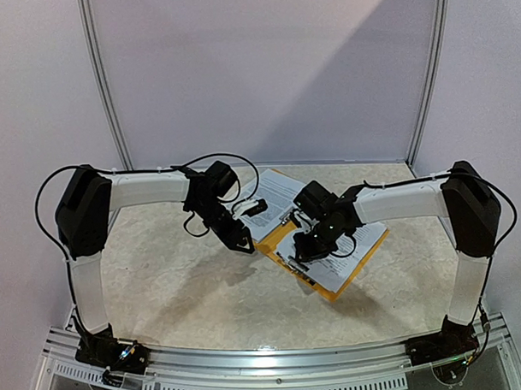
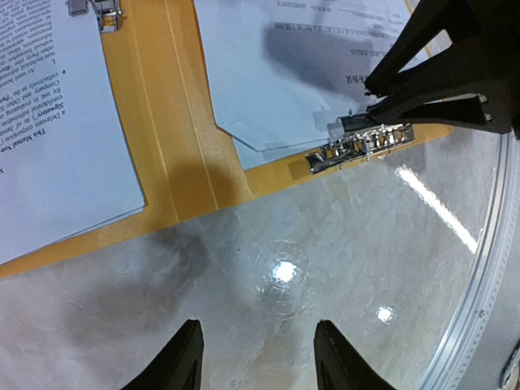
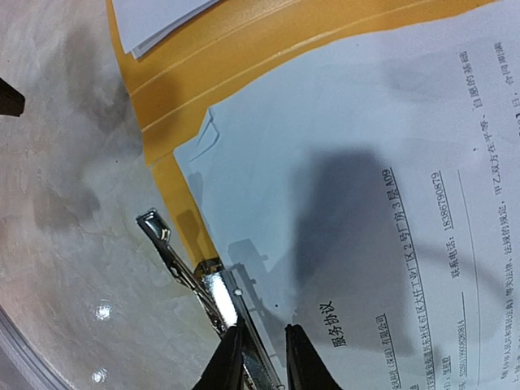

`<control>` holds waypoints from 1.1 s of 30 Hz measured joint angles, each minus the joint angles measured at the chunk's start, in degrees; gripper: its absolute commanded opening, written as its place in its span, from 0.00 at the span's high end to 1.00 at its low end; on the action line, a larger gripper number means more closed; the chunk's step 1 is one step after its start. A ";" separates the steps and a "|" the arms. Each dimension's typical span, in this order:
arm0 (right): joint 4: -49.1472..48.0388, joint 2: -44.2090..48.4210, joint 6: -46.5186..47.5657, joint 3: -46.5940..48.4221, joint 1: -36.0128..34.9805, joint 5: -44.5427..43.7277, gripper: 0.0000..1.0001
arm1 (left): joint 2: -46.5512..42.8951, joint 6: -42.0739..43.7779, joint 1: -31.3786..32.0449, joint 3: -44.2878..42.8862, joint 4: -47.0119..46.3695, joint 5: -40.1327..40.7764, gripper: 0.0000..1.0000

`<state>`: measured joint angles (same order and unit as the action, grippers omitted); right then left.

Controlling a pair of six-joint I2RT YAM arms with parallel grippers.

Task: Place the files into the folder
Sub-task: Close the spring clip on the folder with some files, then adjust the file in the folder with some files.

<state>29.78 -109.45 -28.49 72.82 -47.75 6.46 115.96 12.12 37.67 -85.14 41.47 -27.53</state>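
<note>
My right tool (image 3: 258,357) pinches the metal clip (image 3: 213,286) at the open folder (image 1: 277,240)'s near edge, files (image 3: 341,211) lying inside — if the clip slips it snaps past the sheet's corner — while my left tool (image 2: 258,357) hangs spread over the table (image 2: 268,268).

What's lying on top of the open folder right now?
Printed white sheets cover both halves of the orange-yellow folder, leaving its spine and edges bare. The right gripper is closed on the metal clip at the folder's edge. Whatever lies under the sheets is hidden.
</note>
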 measured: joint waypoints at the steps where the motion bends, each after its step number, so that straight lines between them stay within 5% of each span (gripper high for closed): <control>1: 0.04 0.22 -0.04 -0.20 -0.09 -0.13 0.81 | 0.00 0.02 0.00 0.00 0.00 0.00 0.51; 19: 2.51 6.12 -3.23 -4.33 -1.55 -3.30 0.78 | 0.00 0.15 0.00 0.00 0.04 0.02 0.51; 33: 6.73 15.89 -9.44 -4.44 -1.38 -14.86 0.50 | 5.84 -2.80 1.29 -9.20 -1.44 0.20 0.46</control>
<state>36.51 -93.56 -37.93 68.38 -49.12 -8.40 121.80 9.32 38.96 -94.35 40.03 -27.33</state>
